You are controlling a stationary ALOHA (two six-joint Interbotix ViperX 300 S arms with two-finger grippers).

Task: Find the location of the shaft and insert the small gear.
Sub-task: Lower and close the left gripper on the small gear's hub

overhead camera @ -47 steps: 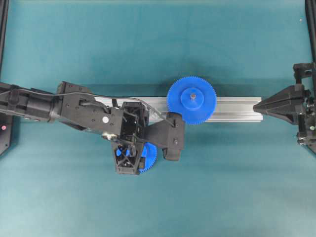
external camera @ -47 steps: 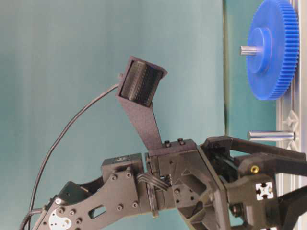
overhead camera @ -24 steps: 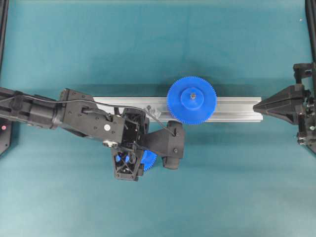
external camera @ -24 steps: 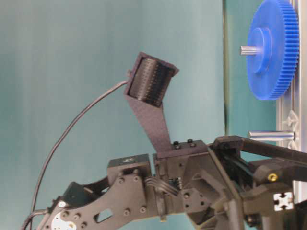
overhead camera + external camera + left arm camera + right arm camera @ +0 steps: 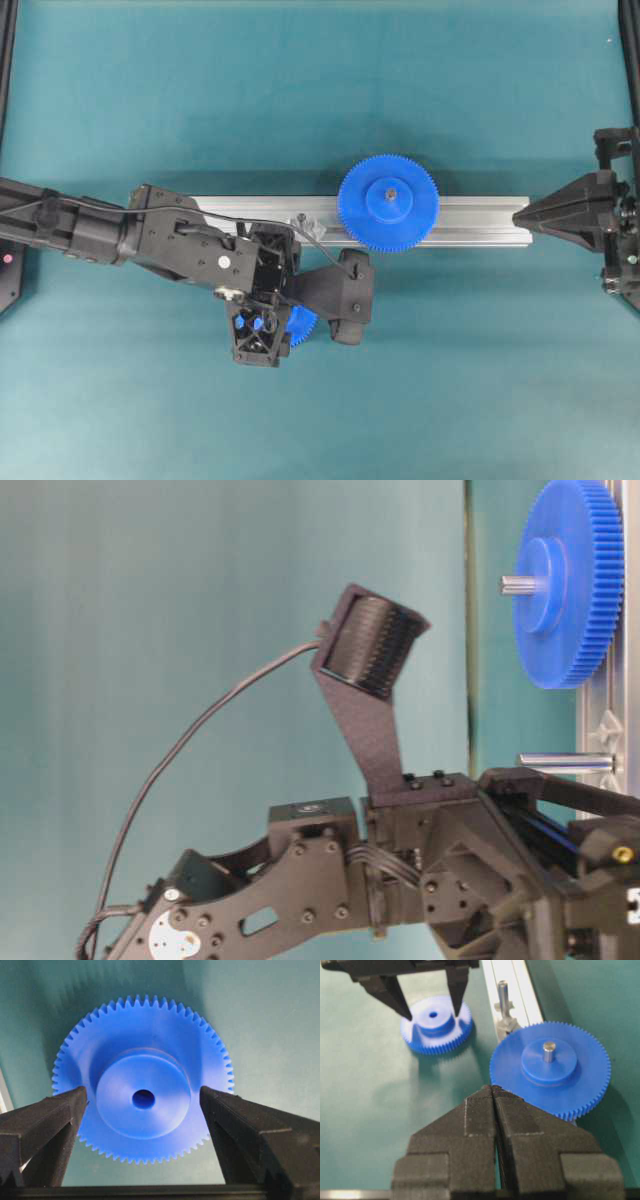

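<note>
Straddling the small gear [image 5: 143,1099] on the bench [image 5: 450,350] with left gripper [image 5: 143,1105] fingers open, not yet gripping. Sitting closed, right gripper [image 5: 493,1091] away. Leaving grasp, lift and insertion onto shaft [image 5: 503,994].

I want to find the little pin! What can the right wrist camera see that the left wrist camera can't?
Only the right wrist view shows the shaft standing on the aluminium rail, the large gear already on its own pin, and the right gripper with its fingers pressed together. Only the left wrist view shows the small gear's centre hole up close. Both show the small gear lying on the table between the left gripper's open fingers.
</note>
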